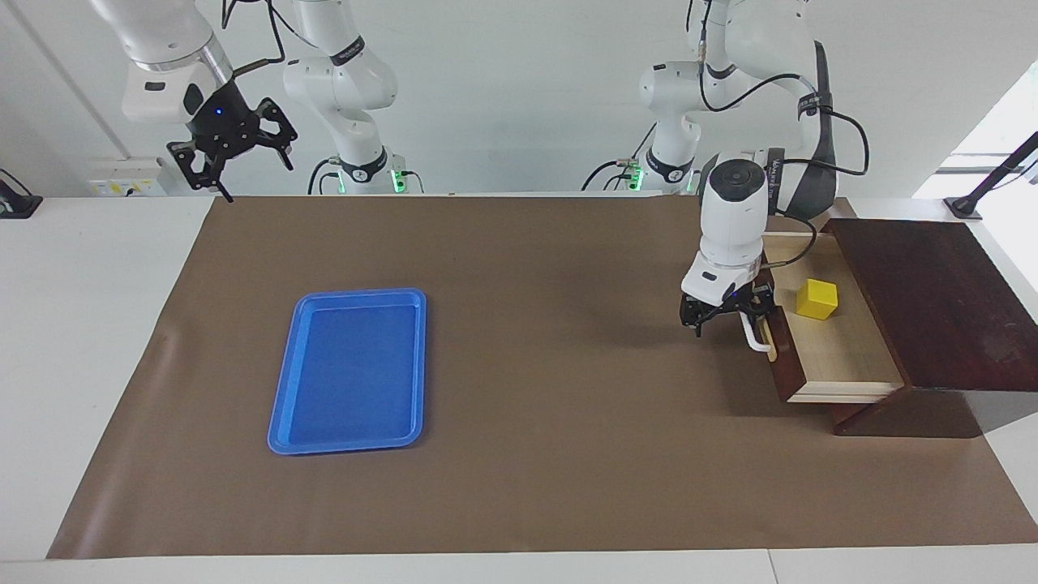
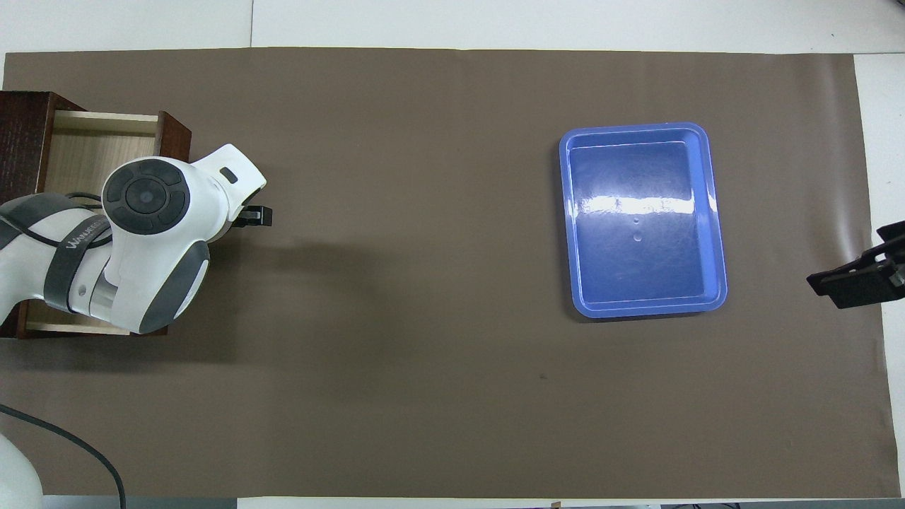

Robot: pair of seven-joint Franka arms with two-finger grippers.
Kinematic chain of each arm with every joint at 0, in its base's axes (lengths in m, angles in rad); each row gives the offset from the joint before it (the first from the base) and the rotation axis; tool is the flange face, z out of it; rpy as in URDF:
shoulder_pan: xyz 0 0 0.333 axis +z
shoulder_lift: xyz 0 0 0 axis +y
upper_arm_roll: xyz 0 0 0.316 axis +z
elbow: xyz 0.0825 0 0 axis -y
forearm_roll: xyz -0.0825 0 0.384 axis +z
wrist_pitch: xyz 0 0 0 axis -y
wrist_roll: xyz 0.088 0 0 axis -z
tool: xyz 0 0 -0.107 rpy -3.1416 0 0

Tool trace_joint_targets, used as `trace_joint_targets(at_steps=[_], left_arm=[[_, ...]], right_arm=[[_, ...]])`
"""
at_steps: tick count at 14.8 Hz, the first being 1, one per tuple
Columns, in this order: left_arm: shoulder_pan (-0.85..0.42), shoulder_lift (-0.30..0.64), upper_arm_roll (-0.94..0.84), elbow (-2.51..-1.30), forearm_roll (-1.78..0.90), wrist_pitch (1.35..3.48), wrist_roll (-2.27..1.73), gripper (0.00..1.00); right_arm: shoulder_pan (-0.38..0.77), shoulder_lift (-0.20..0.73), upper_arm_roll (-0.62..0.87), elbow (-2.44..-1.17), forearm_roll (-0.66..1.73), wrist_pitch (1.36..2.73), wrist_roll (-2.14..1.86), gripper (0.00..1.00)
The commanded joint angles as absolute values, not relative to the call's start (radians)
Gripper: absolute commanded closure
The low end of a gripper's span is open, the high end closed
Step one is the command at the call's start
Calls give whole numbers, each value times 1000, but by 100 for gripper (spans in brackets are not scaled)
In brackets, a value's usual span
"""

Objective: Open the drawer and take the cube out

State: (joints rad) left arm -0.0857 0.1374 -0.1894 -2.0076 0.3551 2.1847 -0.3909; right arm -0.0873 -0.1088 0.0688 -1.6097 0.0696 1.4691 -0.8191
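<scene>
- Drawer [image 1: 839,357] of the dark brown wooden box [image 1: 932,308] stands pulled out at my left arm's end of the table, its pale wood floor open to view.
- Inside it sits the yellow cube [image 1: 816,298], resting on the drawer floor, apart from the front panel; from overhead my own arm hides it.
- My left gripper [image 1: 724,312] is low in front of the drawer, right at the white bar handle [image 1: 756,334] on the tan strip. Its dark fingers are close to the handle, but they are open, not clenched on it.
- From overhead only a dark tip of that gripper [image 2: 253,216] shows past my white wrist, over the brown mat [image 1: 519,487] just beside the drawer front.
- My right gripper [image 1: 235,150] waits raised in the air above the table edge at my right arm's end, fingers spread apart and holding nothing; overhead it shows only at the picture's edge [image 2: 859,276].
- A blue plastic tray [image 1: 280,414] lies flat on the mat toward my right arm's end, well apart from the drawer, with nothing in it.
</scene>
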Motion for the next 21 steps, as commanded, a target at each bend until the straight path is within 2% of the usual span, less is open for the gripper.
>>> trace_joint_targets(at_steps=[1, 3, 4, 9, 12, 15, 18, 21], left_arm=[[-127, 217, -183, -1744, 252, 1951, -410, 0], [-137, 271, -181, -1562, 241, 1789, -434, 0], [-127, 268, -175, -1519, 238, 1746, -439, 0], [-101, 190, 18, -1514, 115, 1707, -555, 0], [-83, 151, 81, -1596, 97, 1726, -721, 0], [-55, 95, 81, -1734, 100, 1866, -998, 0], [-45, 57, 83, -1867, 101, 1977, -1083, 0], [-22, 57, 83, -1893, 103, 1980, -1083, 0]], right_arm=[[-120, -120, 80, -1646, 113, 1511, -1020, 0], [-126, -118, 80, -1661, 167, 1517, -1090, 0], [-123, -118, 80, -1670, 170, 1520, -1116, 0], [-117, -80, 80, -1686, 253, 1554, -1316, 0], [-112, -83, 81, -1726, 346, 1595, -1432, 0], [-109, -86, 89, -1776, 457, 1611, -1469, 0], [-109, -17, 89, -1795, 552, 1632, -1574, 0], [-71, 34, 92, -1790, 600, 1686, -1688, 0]])
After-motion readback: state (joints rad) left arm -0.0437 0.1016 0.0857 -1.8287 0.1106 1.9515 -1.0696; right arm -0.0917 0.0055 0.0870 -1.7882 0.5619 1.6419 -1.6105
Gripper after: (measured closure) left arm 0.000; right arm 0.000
